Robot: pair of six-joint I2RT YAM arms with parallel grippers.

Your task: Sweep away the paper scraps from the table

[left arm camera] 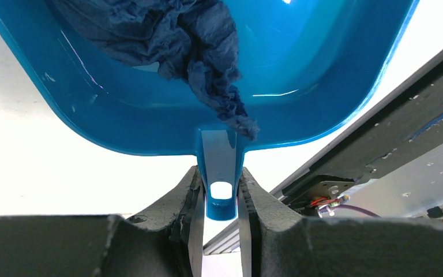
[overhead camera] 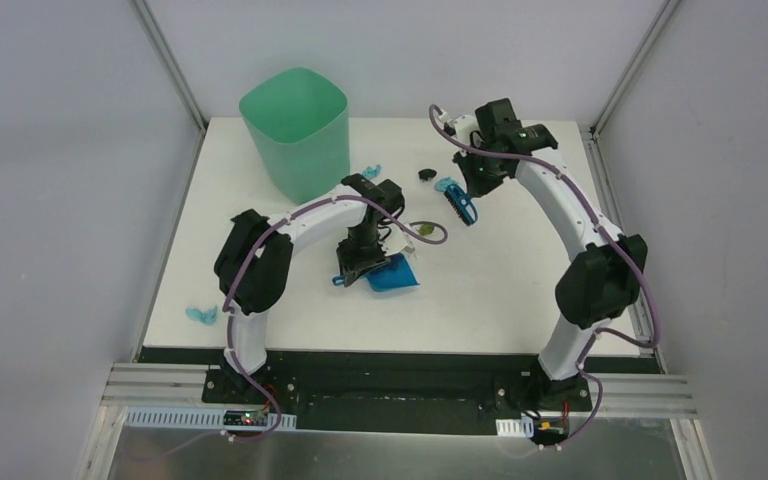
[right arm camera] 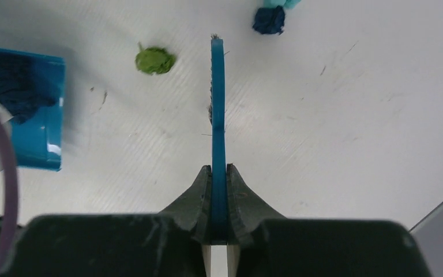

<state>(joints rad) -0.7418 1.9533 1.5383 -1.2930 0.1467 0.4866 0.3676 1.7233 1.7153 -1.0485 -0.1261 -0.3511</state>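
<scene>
table white | green bin at far edge | paper scraps scattered

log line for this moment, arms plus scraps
left gripper: shut on dustpan, dark blue scrap inside | right gripper: shut on brush | green scrap: on table between brush and dustpan

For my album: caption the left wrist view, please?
Left hand grips a blue dustpan by its handle, dark blue paper lying inside.
</scene>
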